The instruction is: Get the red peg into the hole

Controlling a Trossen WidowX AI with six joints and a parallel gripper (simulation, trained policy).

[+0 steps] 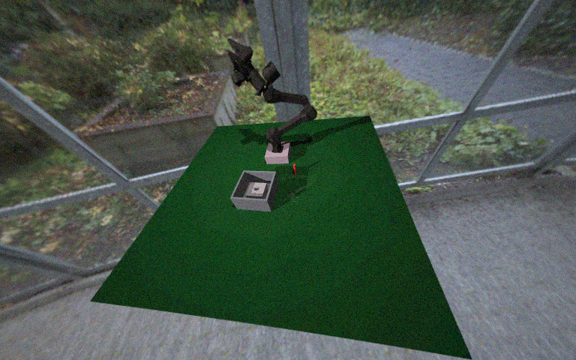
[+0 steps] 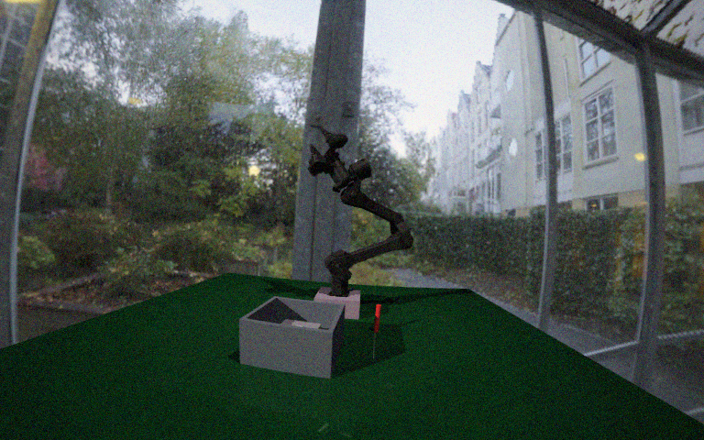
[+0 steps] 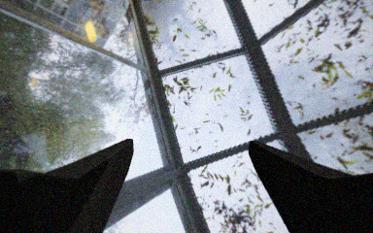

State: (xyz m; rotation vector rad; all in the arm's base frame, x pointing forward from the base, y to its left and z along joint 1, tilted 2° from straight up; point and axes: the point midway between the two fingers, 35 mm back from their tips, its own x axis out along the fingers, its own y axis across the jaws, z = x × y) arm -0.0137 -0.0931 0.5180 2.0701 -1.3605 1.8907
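The red peg (image 1: 295, 169) (image 2: 377, 318) stands upright on the green mat (image 1: 327, 267) (image 2: 208, 403), to the right of the box, its lower part dark in shadow. The grey open box (image 1: 252, 205) (image 2: 285, 346) stands on the mat. A pale plate (image 1: 262, 184) (image 2: 305, 324) lies at its bottom, with a small dark hole visible in the top view. My gripper (image 1: 229, 45) (image 2: 312, 136) (image 3: 192, 146) is open and empty. It is raised high above the mat, far from the peg and box, and points upward. The peg and box are not in the wrist view.
The dark arm rises from a pink base block (image 1: 277, 159) (image 2: 352, 308) behind the box and the peg. The box walls stand up around the plate. The wrist view shows only the surroundings beyond the fingers, with roof bars, sky and leaves.
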